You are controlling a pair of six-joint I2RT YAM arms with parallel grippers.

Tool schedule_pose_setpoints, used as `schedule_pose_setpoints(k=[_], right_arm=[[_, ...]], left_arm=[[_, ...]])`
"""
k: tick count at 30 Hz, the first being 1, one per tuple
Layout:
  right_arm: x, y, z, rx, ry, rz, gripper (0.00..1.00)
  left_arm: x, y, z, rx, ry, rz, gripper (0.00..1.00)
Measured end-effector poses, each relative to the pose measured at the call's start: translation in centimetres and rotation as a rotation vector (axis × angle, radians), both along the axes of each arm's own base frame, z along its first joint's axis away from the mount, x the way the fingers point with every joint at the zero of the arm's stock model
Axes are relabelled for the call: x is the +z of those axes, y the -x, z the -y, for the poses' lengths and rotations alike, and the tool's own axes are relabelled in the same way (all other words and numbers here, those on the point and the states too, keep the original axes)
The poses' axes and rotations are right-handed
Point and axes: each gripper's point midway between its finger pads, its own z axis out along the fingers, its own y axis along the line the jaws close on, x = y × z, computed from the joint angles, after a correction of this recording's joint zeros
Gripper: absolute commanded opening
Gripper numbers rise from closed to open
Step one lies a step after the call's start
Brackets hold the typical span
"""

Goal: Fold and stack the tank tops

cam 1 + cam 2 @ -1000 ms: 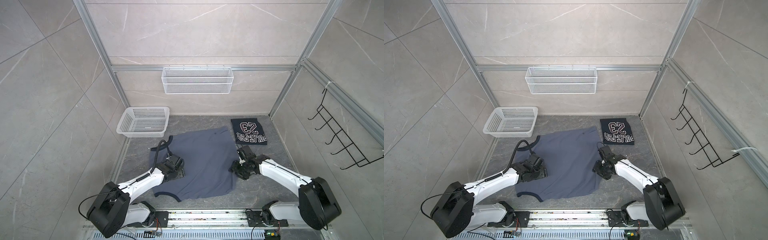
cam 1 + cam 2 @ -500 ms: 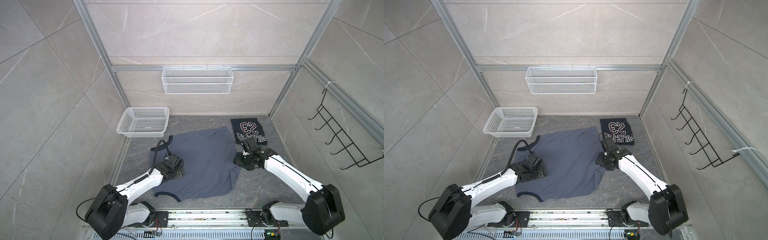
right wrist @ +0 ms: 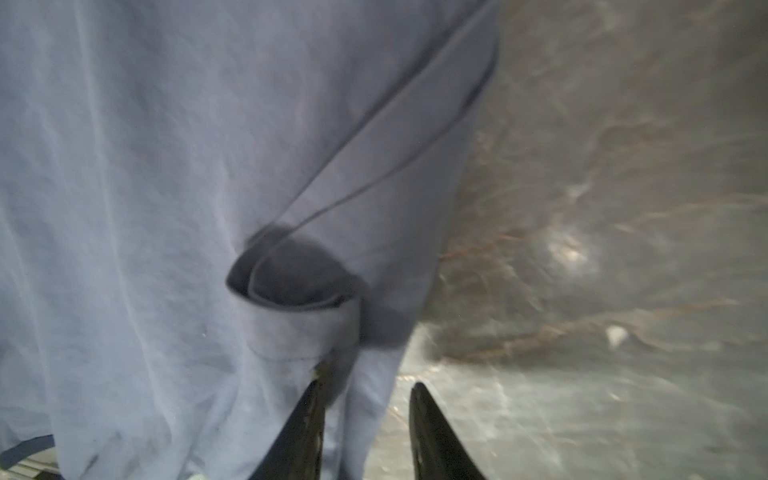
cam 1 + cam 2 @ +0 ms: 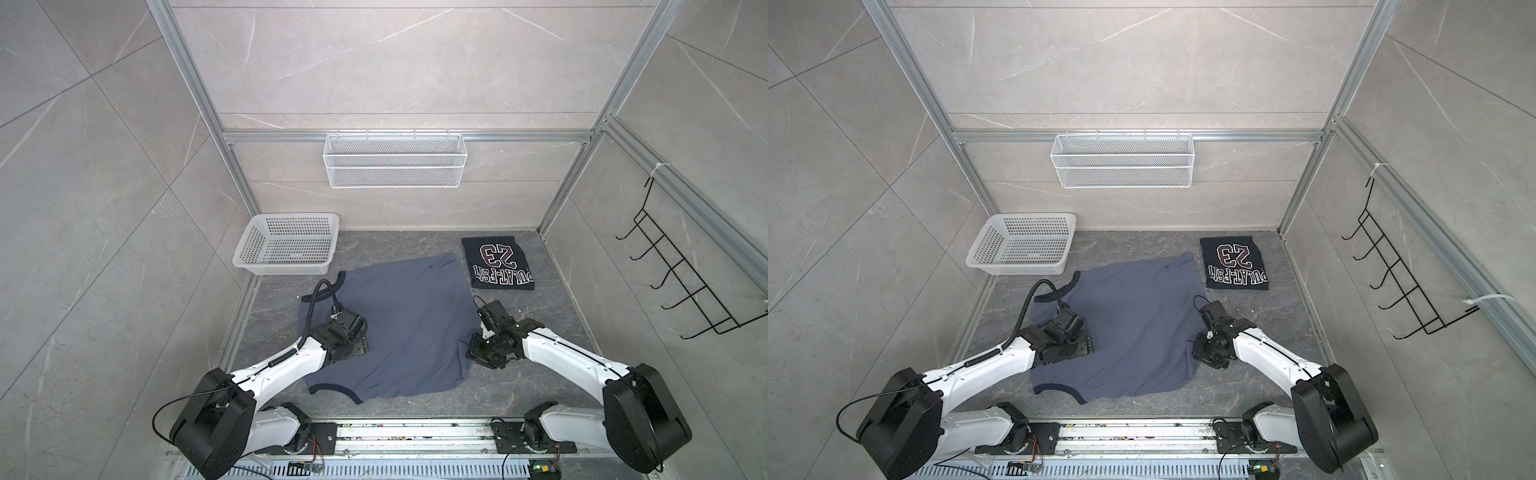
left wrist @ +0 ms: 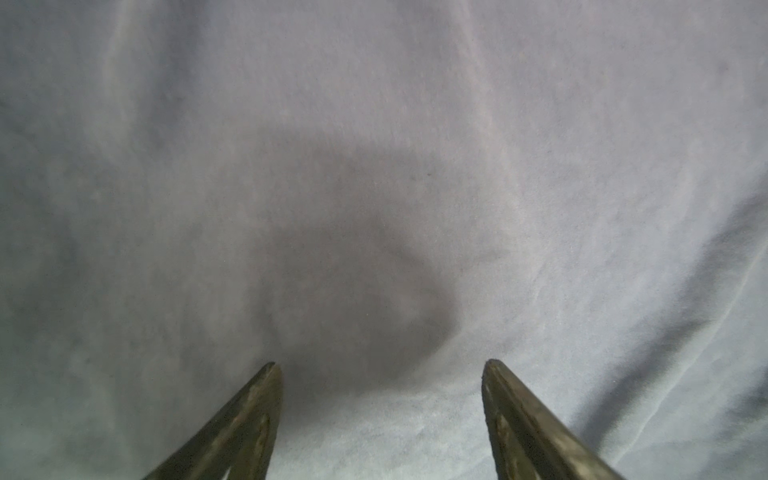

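The right pincer [image 3: 369,376] has slid back along the right-hand edge of the slate tank top [image 4: 407,324], spread mid-counter, and is half-closed astride it, not yet pinching. The left pincer [image 5: 380,365] sits wide open over it. A side fold looks imminent.

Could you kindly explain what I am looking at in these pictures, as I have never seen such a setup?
Two white robot arms work over a grey tabletop. Two pictures look down from overhead; the other two come from cameras on the wrists. A blue-grey tank top lies spread flat, a dark tank top printed "23" lies folded beyond it, and a white basket sits at the far left. The left end effector is open over the blue-grey cloth, holding nothing. The right end effector stands narrowly open around that top's side edge, not yet clamped.
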Motion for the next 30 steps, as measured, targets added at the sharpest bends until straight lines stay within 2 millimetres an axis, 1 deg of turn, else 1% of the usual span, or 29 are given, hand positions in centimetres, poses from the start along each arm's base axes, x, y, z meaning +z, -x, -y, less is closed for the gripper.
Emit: schedule_pose_setpoints(k=[4, 9, 16, 22, 27, 29, 30], right_arm=[[-0.1, -0.4, -0.6, 0.008, -0.011, 0.003, 0.38], [0.2, -1.1, -1.7, 0.030, -0.026, 0.019, 0.40], [-0.7, -1.2, -2.0, 0.037, -0.019, 0.003, 0.38], [-0.8, -1.5, -2.3, 0.041, -0.025, 0.009, 0.21], [-0.7, -1.6, -2.2, 0.035, -0.017, 0.017, 0.04], [-0.5, -1.7, -2.0, 0.032, -0.009, 0.026, 0.00], [-0.4, -1.7, -1.8, 0.033, -0.002, 0.031, 0.00]], left_arm=[[0.0, 0.0, 0.0, 0.000, 0.000, 0.000, 0.78], [-0.1, 0.0, 0.0, 0.000, -0.003, -0.004, 0.78], [-0.5, 0.1, -0.1, 0.000, -0.011, -0.016, 0.78], [-0.6, 0.1, -0.1, 0.000, -0.012, -0.017, 0.78], [-0.7, 0.2, -0.1, 0.000, -0.013, -0.018, 0.78], [-0.8, 0.2, -0.2, 0.000, -0.015, -0.020, 0.78], [-0.8, 0.2, -0.2, 0.000, -0.015, -0.021, 0.78]])
